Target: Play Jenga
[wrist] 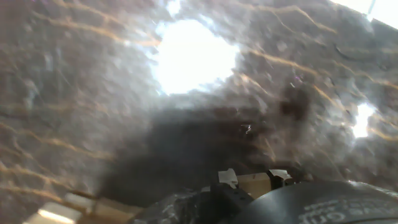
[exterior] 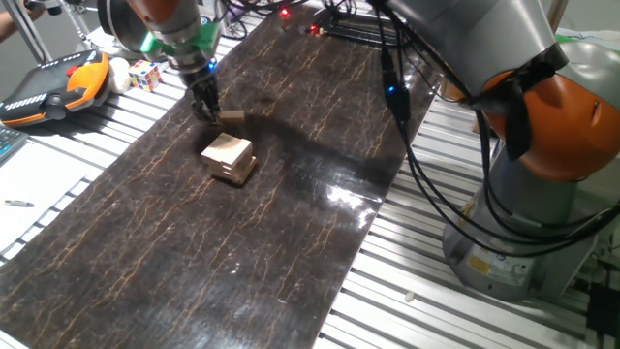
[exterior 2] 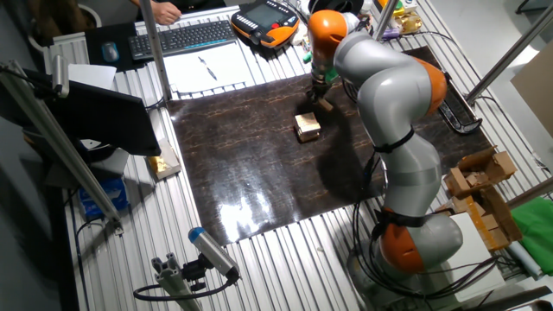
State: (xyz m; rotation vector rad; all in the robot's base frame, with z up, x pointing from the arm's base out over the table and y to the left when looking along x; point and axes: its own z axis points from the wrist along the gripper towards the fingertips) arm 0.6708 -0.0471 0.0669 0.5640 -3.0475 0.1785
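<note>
In one fixed view the gripper (exterior: 207, 109) sits low near the bench's (exterior: 291, 242) far edge, closed on a loose block (exterior: 231, 116) — the stack (exterior: 229, 158) stands just beside it, apart.

In the other fixed view the stack (exterior 2: 307, 127) sits mid-bench toward the far edge.

The hand view shows blurred marble — a pale block (wrist: 255, 185) between the fingertips (wrist: 227, 178).

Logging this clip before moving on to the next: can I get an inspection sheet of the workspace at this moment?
Surface: dark marbled mat on slatted table, glare patches.
Job's things: Jenga stack mid-mat; separate block at the fingertips.
Clutter: puzzle cube, teach pendant, keyboard, wooden blocks off the mat.
Grippers: gripper low beside the separate block; grip unclear.
Cables: black cables hang along the arm.
Surroundings: aluminium frame posts.
</note>
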